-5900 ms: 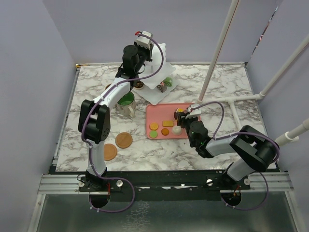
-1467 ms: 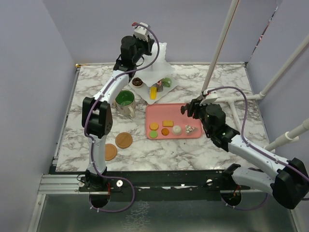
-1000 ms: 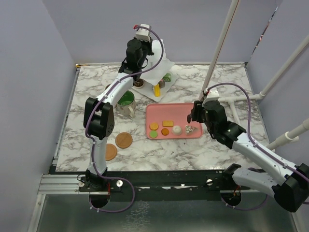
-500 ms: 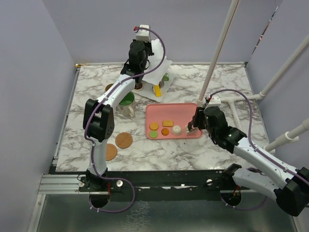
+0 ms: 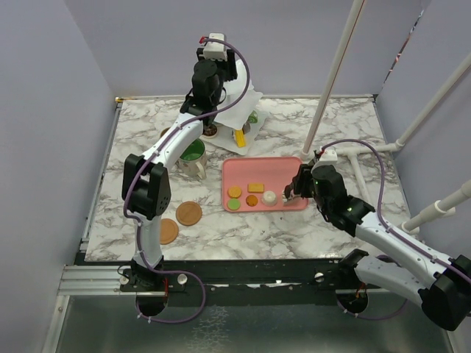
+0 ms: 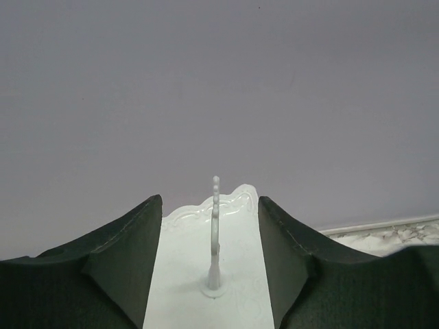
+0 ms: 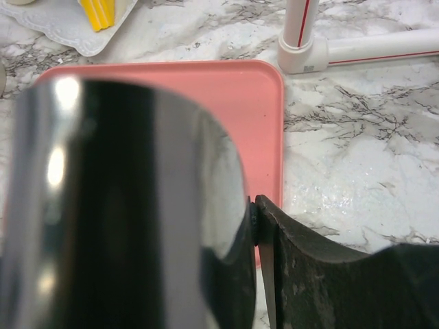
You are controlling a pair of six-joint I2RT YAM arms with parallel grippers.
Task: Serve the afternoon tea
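Note:
My left gripper [image 5: 221,73] is raised at the back and opening at the top tier [image 6: 209,240] of the white three-tier stand [image 5: 239,99], one finger to each side. The lower tier carries a donut [image 5: 211,129], a yellow cake slice [image 5: 240,137] and a green pastry [image 5: 254,118]. My right gripper [image 5: 303,184] is shut on shiny tongs [image 7: 123,205], whose tip is at the right end of the pink tray [image 5: 261,170], beside a white pastry [image 5: 269,197]. Several more pastries [image 5: 255,187] lie on the tray. The green-inside mug [image 5: 192,152] stands left of the tray, with two wooden coasters [image 5: 188,213] in front.
A white pipe frame [image 5: 327,81] rises from the table right of the tray, and its foot [image 7: 302,58] stands just behind the tray's far right corner. The beige mug [image 5: 166,133] is partly hidden behind the left arm. Purple walls close in the table.
My right gripper has risen a little and moved right with the tongs, at the tray's right end. My left gripper has opened and risen a little at the stand.

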